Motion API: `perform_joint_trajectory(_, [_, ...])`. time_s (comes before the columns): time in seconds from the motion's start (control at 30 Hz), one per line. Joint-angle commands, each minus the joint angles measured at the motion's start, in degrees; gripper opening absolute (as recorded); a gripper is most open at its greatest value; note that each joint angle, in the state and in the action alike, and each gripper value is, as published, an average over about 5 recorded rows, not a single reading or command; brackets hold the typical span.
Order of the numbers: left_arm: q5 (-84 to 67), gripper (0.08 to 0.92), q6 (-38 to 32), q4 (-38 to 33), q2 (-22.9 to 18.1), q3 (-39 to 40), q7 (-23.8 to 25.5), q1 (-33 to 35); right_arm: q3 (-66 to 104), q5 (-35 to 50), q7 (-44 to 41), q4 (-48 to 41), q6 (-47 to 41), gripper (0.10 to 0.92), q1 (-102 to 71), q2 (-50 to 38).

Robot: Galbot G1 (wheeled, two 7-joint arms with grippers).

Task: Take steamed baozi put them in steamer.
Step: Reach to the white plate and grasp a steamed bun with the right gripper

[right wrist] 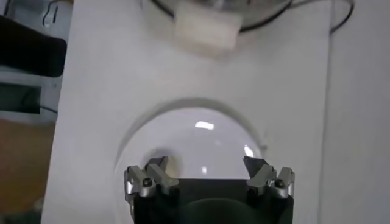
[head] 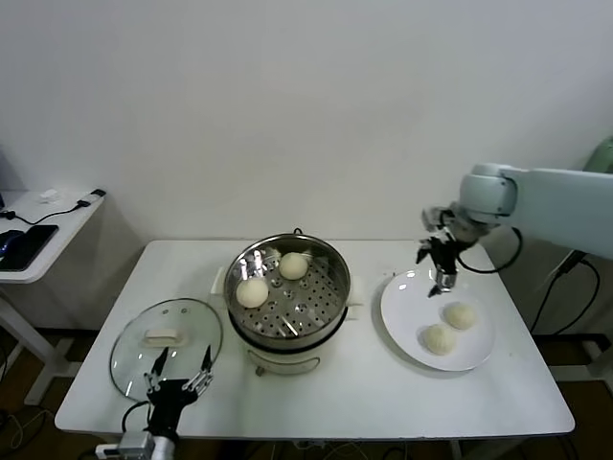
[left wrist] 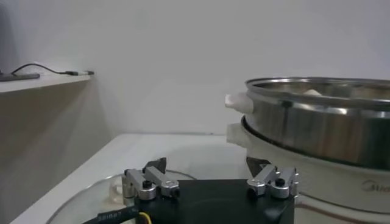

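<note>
Two baozi (head: pixel 273 278) sit in the steamer (head: pixel 321 321) mid-counter (head: pixel 335 393); two more lie on the plate (head: pixel 402 297) at 3 o'clock. Right hand (head: pixel 436 270) hangs wide open, empty, above the plate. Left hand (head: pixel 177 379), open, empty, waits at 7 o'clock by the glass lid (head: pixel 134 355). The head and left wrist views show the side desk (head: pixel 43 225).

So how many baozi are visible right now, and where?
4. Two baozi sit on the steamer tray; two more lie on the white plate. None appear hidden.
</note>
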Motion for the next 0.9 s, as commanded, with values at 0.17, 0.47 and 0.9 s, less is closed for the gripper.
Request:
perform_joint_trajectory(0.17, [0.19, 0.823, -0.15, 0.39, -0.18, -0.11, 0.0, 0.72, 7.9, -8.34, 1.4, -1.62, -0.46, 0.823, -16.41, -6.64])
perform_joint_trajectory(0.47, [0.44, 0.823, -0.41, 1.16, -0.21, -0.32, -0.08, 1.0, 14.71, -10.43, 3.81, -4.15, -1.79, 0.823, -23.31, -5.13])
perform_joint_trajectory(0.9, [0.53, 0.823, -0.56, 1.62, -0.05, -0.43, -0.13, 0.99, 16.67, -11.1, 4.45, -6.1, -2.51, 0.823, -25.97, -2.62])
